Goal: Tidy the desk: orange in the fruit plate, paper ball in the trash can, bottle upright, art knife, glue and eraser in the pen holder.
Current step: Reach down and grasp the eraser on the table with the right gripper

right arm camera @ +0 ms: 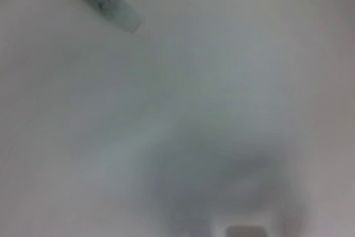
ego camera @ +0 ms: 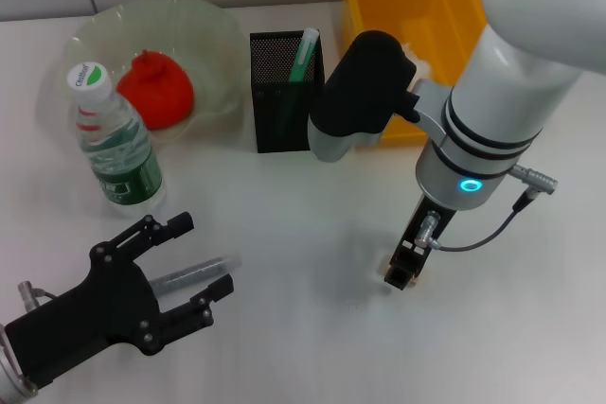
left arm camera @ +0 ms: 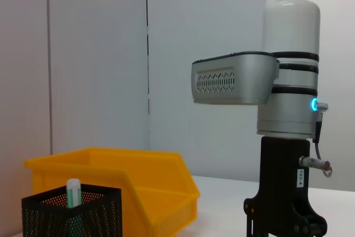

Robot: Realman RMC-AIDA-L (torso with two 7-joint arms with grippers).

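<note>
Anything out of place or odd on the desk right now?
One thing: a grey-clear stick-like tool lies flat on the white desk, between the left gripper's open jaws, not in the black mesh pen holder. The clear plastic bottle stands upright; the red-orange fruit sits in the pale green plate.

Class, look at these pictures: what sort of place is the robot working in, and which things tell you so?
Probably a desk set up for tidying practice: a white desk bears a black mesh pen holder, a water bottle, and a yellow trash can.
</note>
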